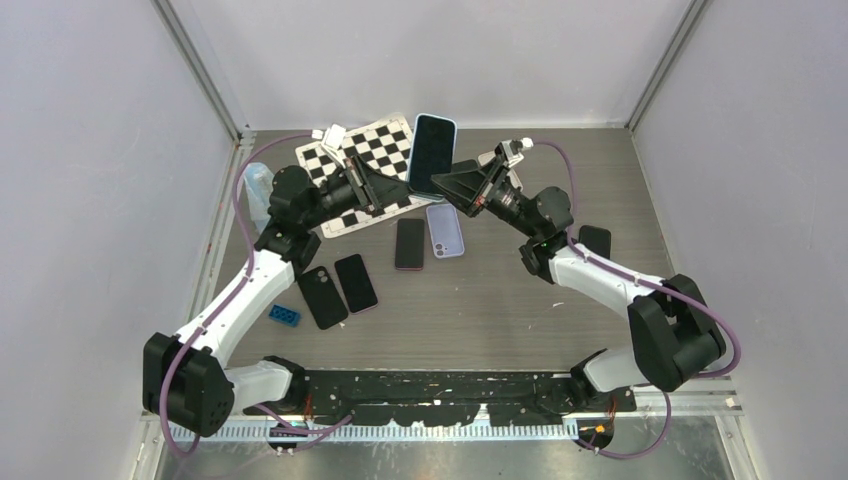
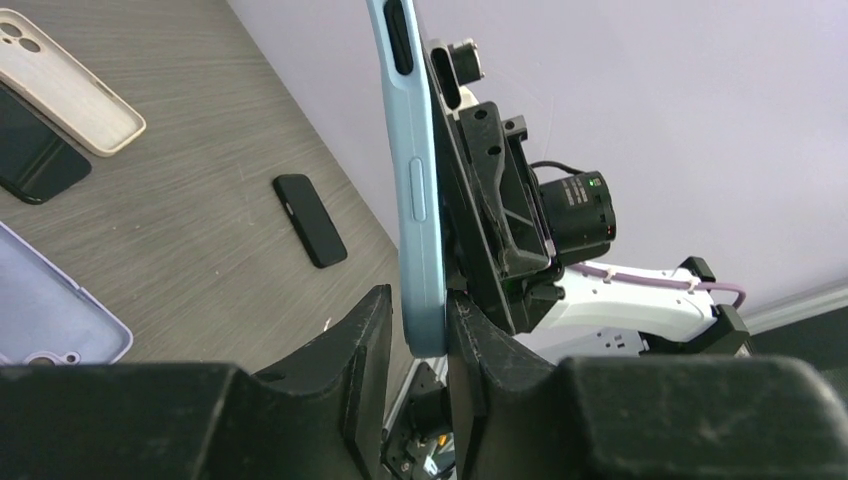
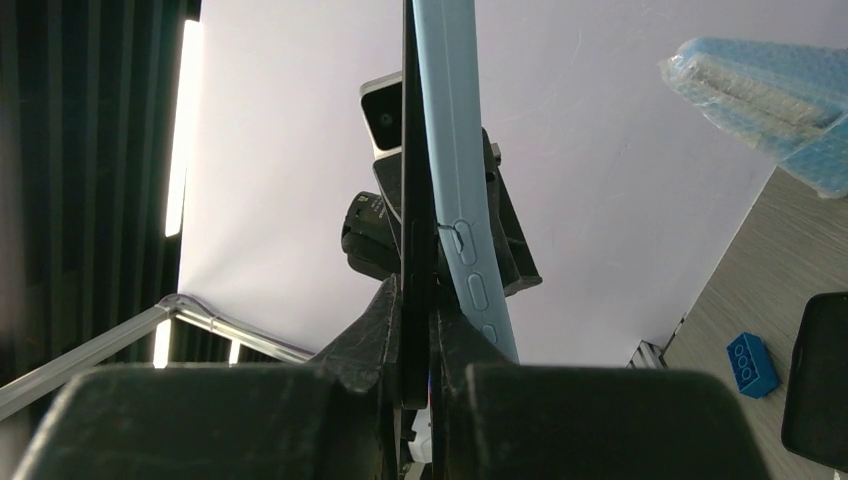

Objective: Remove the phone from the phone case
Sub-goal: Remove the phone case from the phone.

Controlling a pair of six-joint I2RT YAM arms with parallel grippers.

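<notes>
A slim black phone (image 1: 432,155) in a light-blue rubbery phone case (image 2: 420,180) is held upright in the air above the far middle of the grey wood-grain counter (image 1: 500,310), with a gripper on either side.

The left jaws, carried by the white left arm (image 1: 240,295), are narrowed around the lower end of the case. One finger (image 2: 365,345) is closing in on each of its faces, with a gap still left on one side.

The right jaws, carried by the right arm (image 1: 600,275), are closed to a thin gap on the dark slab of the phone (image 3: 411,180). In the right wrist view the case (image 3: 450,120) lies flush against the phone higher up. Near the fingers (image 3: 385,320) it bows away and passes just outside one of them (partly peeled there, though not off).

On the counter below, a black-and-white chequered board (image 1: 385,150) is laid by the far edge. A lilac phone case (image 1: 445,230) and a black handset (image 1: 410,243) are set just beside each other nearer the middle. Two further black handsets (image 1: 356,283) (image 1: 322,297) are placed side by side toward the left edge, with a small blue toy brick (image 1: 284,316) near them. One more dark handset (image 1: 595,240) is seen toward the right edge.
</notes>
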